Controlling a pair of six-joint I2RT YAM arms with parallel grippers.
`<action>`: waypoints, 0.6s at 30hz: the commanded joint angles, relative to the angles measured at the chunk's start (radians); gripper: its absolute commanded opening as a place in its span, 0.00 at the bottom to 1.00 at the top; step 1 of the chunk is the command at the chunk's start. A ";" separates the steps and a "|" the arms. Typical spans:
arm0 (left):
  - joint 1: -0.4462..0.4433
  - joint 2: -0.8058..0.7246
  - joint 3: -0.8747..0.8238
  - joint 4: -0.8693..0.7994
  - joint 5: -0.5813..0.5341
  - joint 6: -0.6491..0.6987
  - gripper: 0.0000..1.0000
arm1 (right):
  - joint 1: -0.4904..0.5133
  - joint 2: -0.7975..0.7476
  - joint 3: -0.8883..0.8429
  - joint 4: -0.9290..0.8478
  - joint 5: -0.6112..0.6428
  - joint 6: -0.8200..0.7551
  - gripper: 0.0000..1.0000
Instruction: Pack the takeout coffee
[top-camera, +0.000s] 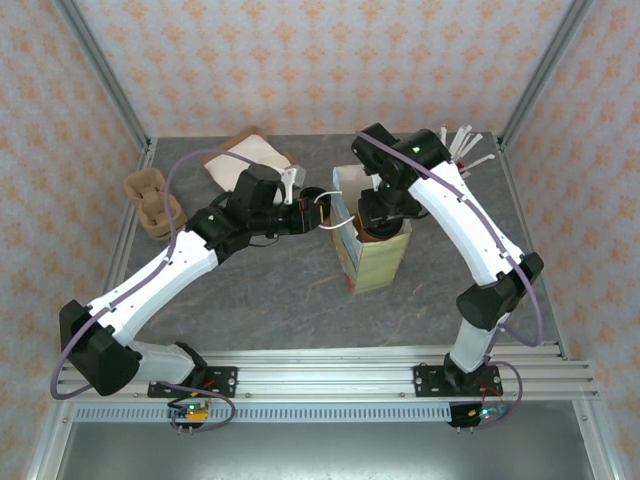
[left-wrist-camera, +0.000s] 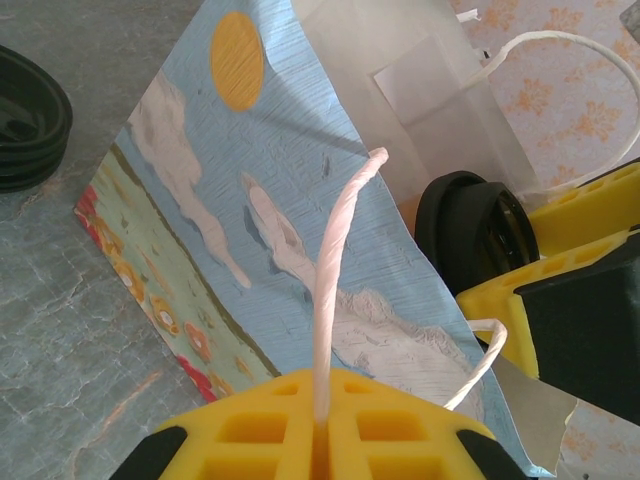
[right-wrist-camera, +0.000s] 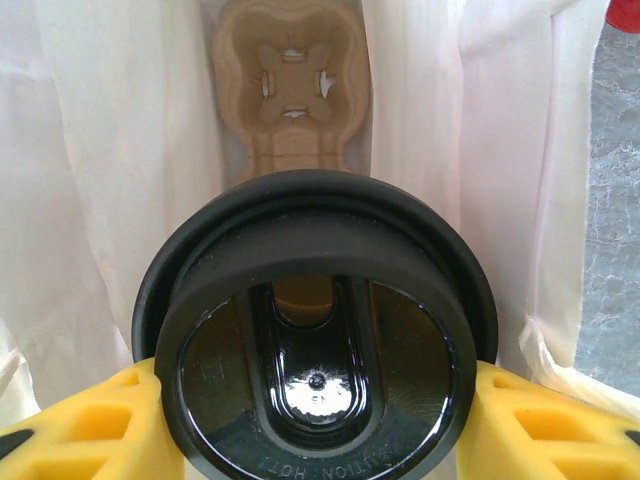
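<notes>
The left gripper pinches the white handle of the paper bag. The right gripper clamps the takeout coffee in the bag's mouth, and its black lid hides the cup body. Beyond it, a pulp carrier is partly covered.

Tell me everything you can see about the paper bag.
The paper bag stands upright on the grey table, mouth open. Outside it is printed with blue sky, white clouds, a yellow sun and flowers; inside it is plain white. The left gripper is shut on one twisted white cord handle. The right gripper holds the takeout coffee between its walls, above a brown pulp tray at the bottom.
</notes>
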 joint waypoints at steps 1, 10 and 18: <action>-0.011 -0.024 0.001 -0.022 -0.027 0.030 0.10 | 0.006 0.018 -0.011 -0.061 0.023 0.001 0.54; -0.011 -0.026 0.001 -0.033 -0.031 0.039 0.10 | 0.006 0.040 -0.013 -0.052 0.022 -0.014 0.53; -0.011 -0.028 -0.003 -0.033 -0.032 0.045 0.10 | 0.004 0.062 -0.016 -0.038 0.014 -0.026 0.53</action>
